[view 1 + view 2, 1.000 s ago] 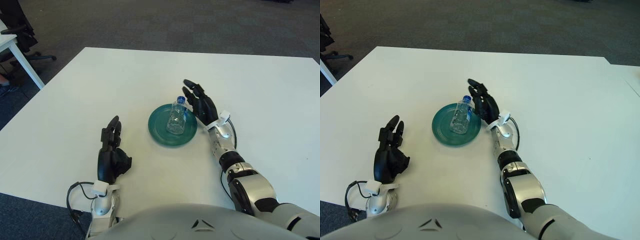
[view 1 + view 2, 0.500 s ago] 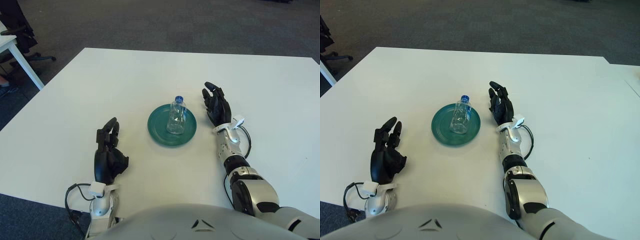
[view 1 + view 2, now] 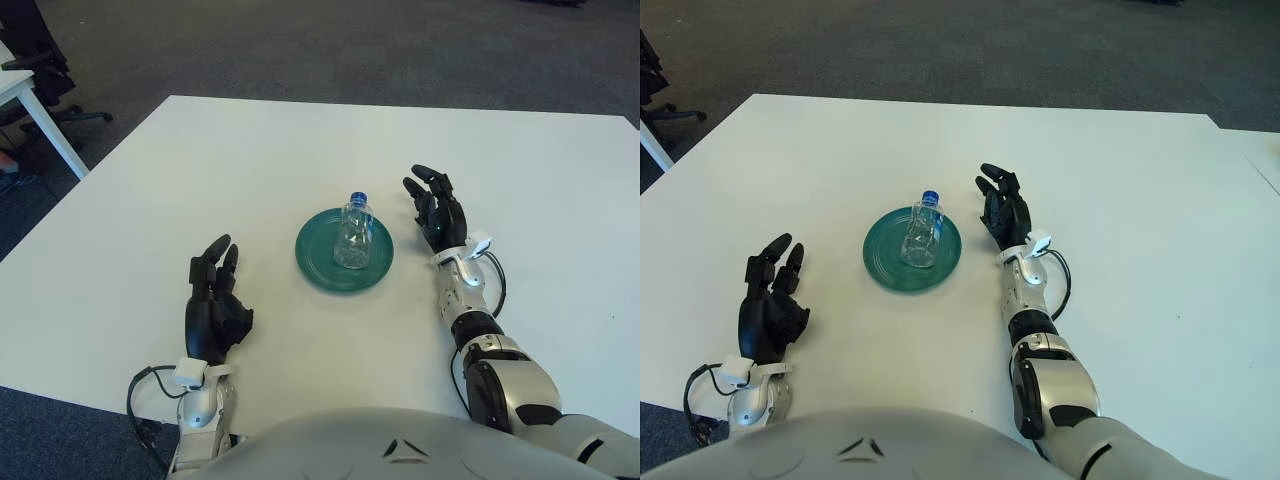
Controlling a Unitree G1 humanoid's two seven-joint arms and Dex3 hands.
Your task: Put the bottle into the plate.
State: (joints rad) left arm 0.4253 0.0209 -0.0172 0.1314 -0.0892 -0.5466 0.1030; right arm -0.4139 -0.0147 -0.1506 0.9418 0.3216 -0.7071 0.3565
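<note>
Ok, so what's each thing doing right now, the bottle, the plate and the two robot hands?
Bottle: lying on its side on the plate, blue cap on.
Plate: flat on the table, holding the bottle.
Right robot hand: open, right of the plate, holding nothing.
Left robot hand: open, left of the plate, idle.

White table (image 3: 250, 160) carries a green plate (image 3: 318, 262), seemingly near its centre
</note>
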